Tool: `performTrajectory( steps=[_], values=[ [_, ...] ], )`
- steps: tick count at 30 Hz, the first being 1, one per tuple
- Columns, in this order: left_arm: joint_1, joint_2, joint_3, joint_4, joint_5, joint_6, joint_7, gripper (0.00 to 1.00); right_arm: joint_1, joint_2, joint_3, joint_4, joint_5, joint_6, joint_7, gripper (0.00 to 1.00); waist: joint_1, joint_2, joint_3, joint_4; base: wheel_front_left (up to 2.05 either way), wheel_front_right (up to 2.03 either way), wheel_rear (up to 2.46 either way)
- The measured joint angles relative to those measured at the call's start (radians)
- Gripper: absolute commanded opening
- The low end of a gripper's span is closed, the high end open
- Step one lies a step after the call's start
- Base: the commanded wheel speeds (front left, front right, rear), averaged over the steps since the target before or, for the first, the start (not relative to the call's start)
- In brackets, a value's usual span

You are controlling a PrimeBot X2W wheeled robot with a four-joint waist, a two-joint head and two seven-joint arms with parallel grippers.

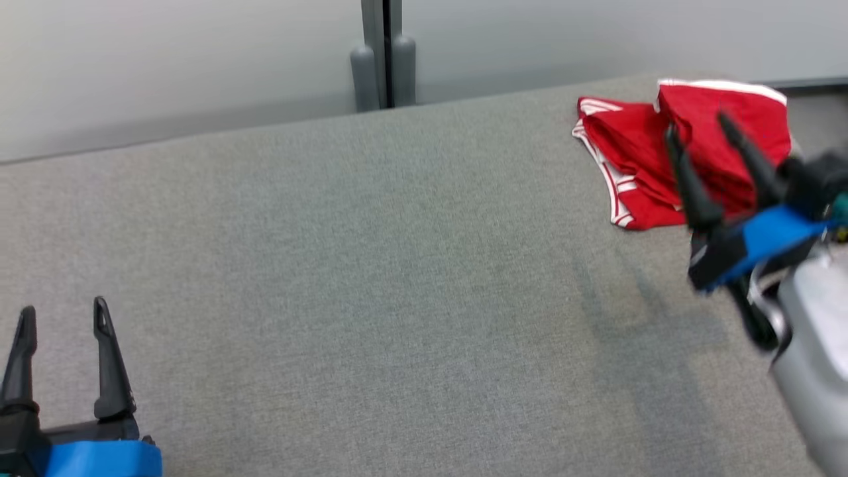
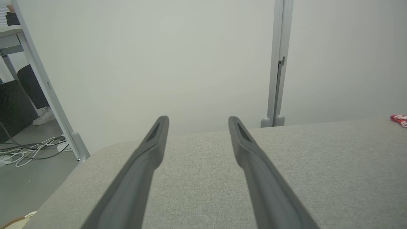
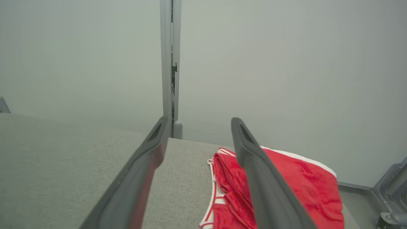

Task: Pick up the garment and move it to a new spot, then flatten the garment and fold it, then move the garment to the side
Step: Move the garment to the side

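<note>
The garment [image 1: 642, 156] is red cloth with white trim, lying bunched and folded over itself at the far right corner of the grey table [image 1: 371, 265]. My right gripper [image 1: 699, 126] hovers above its near right part, open, nothing between its fingers. In the right wrist view the garment [image 3: 299, 181] lies just beyond and below the open right gripper [image 3: 198, 122], partly behind the right finger. My left gripper [image 1: 63, 315] stands open at the lower left over bare table. From the left wrist, a sliver of the garment [image 2: 399, 120] shows at the far right, past the open left gripper [image 2: 197, 121].
A pale partition wall [image 1: 199, 59] with a grey post [image 1: 383, 53] runs along the table's far edge. The table's right edge lies just past the garment. Off the table's left end, cables [image 2: 28, 151] lie on the floor and a person's foot [image 2: 43, 116] shows.
</note>
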Motion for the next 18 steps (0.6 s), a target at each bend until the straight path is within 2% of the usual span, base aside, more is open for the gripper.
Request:
performTrajectory(
  steps=[9,18],
  values=[
    [0.025,-0.008,-0.025,0.070,-0.021,-0.018,-0.008,1.00,0.345,0.084,-0.174,-0.147,-0.089,0.000,0.000,1.00,0.0000,-0.0001,-0.104,0.026,0.00,0.00,0.00],
    [0.036,-0.012,-0.047,0.124,-0.025,-0.022,-0.006,1.00,0.558,0.196,-0.322,-0.300,-0.219,0.000,0.025,1.00,0.0002,0.0000,-0.164,0.058,0.00,0.00,0.00]
  ],
)
